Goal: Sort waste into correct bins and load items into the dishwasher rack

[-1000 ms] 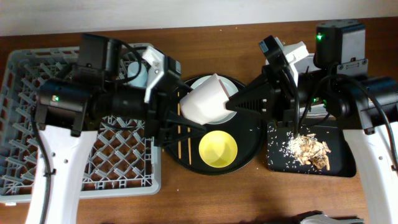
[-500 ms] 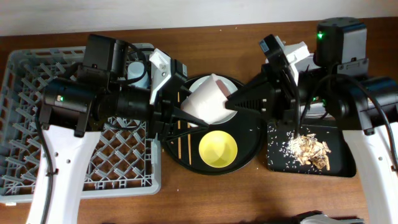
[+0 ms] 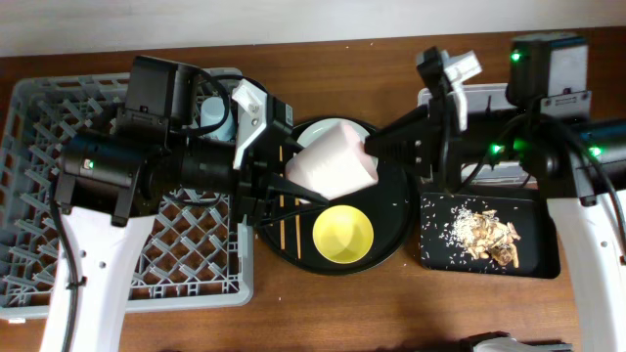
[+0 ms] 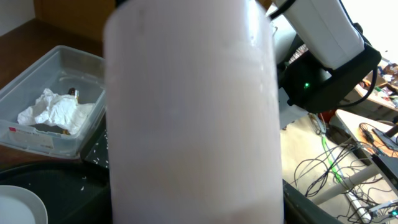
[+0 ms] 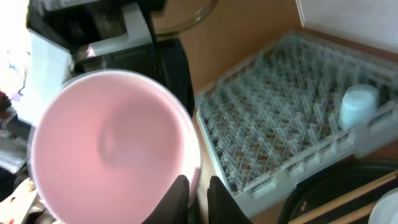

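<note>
The pink cup (image 3: 337,166) hangs sideways in the air over the round black tray (image 3: 393,244), between both grippers. My right gripper (image 3: 377,154) has let go of its rim; in the right wrist view the rim (image 5: 112,149) sits between the two fingers (image 5: 194,196). My left gripper (image 3: 286,174) has its fingers spread on either side of the cup's base, and the cup (image 4: 193,112) fills the left wrist view. The yellow bowl (image 3: 342,235) and the chopsticks (image 3: 284,230) lie on the round tray. The plate (image 4: 18,208) is mostly hidden. The light-blue cup (image 3: 210,117) stands in the grey rack (image 3: 59,196).
The shallow black tray (image 3: 440,256) at the right holds brown scraps and white crumbs (image 3: 486,235). The clear tub (image 4: 37,68) behind it holds the crumpled napkin (image 4: 56,112). The right arm covers most of the tub from overhead. White crumbs dot the round tray.
The cup still lies sideways, with its base toward the left gripper. The left gripper has closed until its fingers flank the cup. The right gripper has drawn back slightly to the right.
</note>
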`<state>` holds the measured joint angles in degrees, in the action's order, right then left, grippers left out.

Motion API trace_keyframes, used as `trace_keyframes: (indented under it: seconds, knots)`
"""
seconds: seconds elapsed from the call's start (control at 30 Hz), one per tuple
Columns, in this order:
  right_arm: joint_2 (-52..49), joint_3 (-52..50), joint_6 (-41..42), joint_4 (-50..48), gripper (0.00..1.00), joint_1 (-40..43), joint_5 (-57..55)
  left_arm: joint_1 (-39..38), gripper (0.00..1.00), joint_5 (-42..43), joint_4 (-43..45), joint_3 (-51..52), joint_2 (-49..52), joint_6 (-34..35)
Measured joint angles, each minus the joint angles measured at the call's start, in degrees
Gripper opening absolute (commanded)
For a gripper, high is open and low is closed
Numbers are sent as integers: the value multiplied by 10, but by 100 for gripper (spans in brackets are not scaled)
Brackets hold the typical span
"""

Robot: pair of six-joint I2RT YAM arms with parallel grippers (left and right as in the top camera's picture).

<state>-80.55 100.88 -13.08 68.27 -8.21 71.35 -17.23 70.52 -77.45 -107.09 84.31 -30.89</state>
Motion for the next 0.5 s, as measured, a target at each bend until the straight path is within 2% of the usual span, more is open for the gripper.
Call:
trace_keyframes:
  seconds: [0.1,0.37,0.47,0.5]
  knots:
    - [-1,-2,-44,75,11,-35,-54,0,40,0,4,0,-2,-1]
    - [-1,-2,-81,143,13,-66,-138,0,40,-3,17,0,-3,-2]
    - [-1,-2,-58,155,13,-66,-227,5,39,-48,18,0,-3,5]
    - [-1,-3,-32,155,19,-66,-286,20,39,-108,18,0,-3,25]
